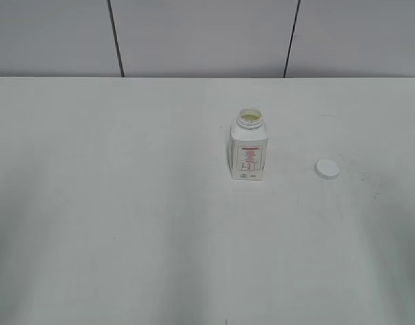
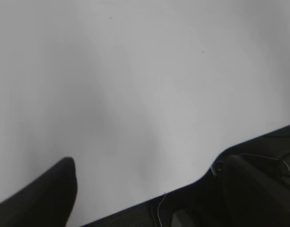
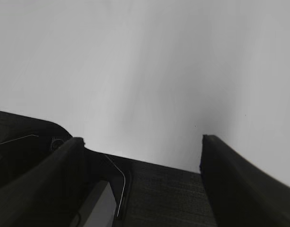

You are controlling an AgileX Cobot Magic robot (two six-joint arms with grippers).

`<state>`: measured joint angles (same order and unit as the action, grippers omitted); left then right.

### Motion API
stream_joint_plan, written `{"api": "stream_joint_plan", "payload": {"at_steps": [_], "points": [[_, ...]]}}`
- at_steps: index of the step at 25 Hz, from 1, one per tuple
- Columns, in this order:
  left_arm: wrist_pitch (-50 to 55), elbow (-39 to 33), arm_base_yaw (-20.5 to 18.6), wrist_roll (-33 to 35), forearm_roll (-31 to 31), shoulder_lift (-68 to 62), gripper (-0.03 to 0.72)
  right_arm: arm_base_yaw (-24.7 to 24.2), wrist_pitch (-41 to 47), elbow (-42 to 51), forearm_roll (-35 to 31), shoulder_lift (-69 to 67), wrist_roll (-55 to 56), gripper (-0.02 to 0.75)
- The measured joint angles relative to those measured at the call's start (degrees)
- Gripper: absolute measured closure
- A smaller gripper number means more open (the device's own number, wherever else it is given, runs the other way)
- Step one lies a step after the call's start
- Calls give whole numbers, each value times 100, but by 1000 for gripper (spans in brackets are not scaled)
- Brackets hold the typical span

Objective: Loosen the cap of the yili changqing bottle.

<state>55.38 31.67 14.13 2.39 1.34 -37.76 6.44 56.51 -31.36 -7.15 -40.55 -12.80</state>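
Observation:
The yili changqing bottle (image 1: 248,153) stands upright near the middle of the white table (image 1: 126,203), its neck open with no cap on it. The white cap (image 1: 327,168) lies flat on the table to the bottle's right, apart from it. Neither arm shows in the exterior view. In the left wrist view my left gripper (image 2: 149,165) is open and empty over the table's near edge. In the right wrist view my right gripper (image 3: 142,142) is open and empty, also at the table's edge. Neither wrist view shows the bottle or cap.
A pale panelled wall (image 1: 207,34) with dark seams stands behind the table. The dark robot base (image 3: 168,194) with a thin cable lies below the table's near edge; it also shows in the left wrist view (image 2: 258,189).

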Motion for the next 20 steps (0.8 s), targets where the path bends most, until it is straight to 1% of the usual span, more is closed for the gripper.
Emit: {"api": "stream_joint_plan", "payload": {"at_steps": [6,12,20], "points": [[475,-106,0,0,-285,0,111,0,24,41,-20,641,155,144],[475,-106,0,0,-406,61,111,0,500,148,-6,1057,232,144],[475,-106,0,0,-474,909,112,0,569,178,19,1619,257,145]]}}
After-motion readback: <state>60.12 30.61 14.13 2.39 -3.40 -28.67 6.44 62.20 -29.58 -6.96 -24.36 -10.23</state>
